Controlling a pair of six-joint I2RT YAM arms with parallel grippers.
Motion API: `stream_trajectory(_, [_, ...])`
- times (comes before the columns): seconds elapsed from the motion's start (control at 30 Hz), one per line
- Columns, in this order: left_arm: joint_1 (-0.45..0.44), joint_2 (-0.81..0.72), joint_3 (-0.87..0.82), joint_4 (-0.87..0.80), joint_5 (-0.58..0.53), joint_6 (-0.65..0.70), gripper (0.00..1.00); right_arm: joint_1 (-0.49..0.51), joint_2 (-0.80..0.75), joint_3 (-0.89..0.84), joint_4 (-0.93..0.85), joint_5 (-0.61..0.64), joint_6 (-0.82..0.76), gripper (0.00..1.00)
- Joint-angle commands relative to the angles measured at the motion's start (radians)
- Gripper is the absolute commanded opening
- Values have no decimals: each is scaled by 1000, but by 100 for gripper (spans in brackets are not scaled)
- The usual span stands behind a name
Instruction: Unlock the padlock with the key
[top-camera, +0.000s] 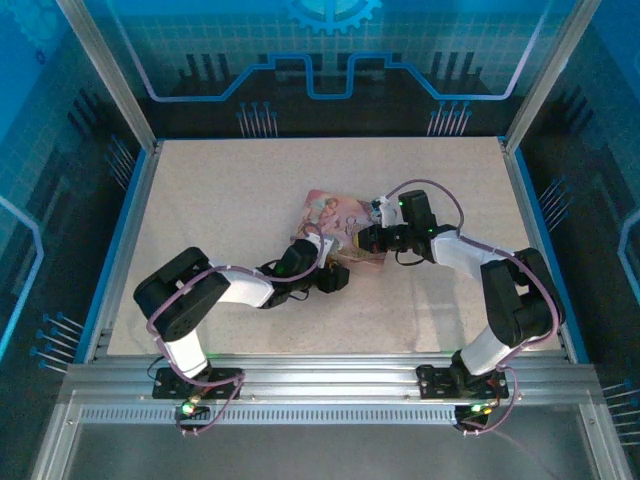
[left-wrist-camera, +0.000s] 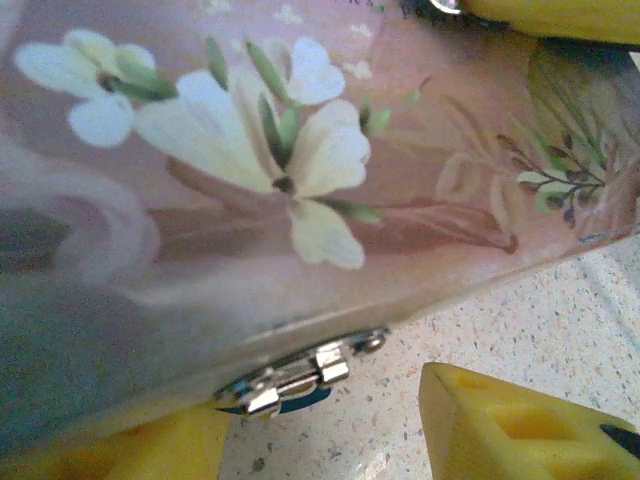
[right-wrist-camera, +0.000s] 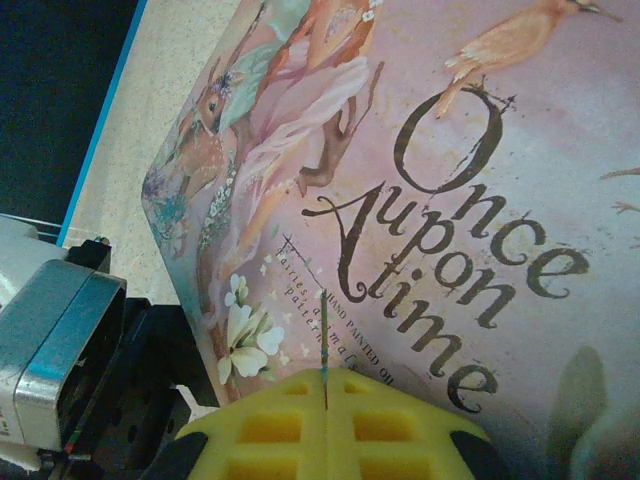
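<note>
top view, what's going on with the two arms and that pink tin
The right end effector is shut on a thin key, poised over the lid of the pink tin. The left end effector sits open at the tin's side, by its metal clasp.

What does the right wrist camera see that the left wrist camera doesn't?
The right wrist view has what the left wrist view lacks: "Once upon a time" lettering and a bird on the pink tin, plus a thin key pinched in the shut right gripper. The left wrist view has a silver metal fitting on the tin's edge, between the pads of the open left gripper. Both share the tin, its white flowers and the speckled table.
</note>
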Motion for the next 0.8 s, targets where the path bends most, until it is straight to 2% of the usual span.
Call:
stream_trajectory(0.0, [-16,8,48,23,-12,-22,52,5,10,-36,-99,36,-15,1])
stream_trajectory(0.5, [-23,15,71,20,-44,-134,42,9,10,-42,-94,30,-9,1])
stream_trajectory(0.77, [-23,2,74,25,-25,-163,32,13,-8,-57,-72,24,-6,1])
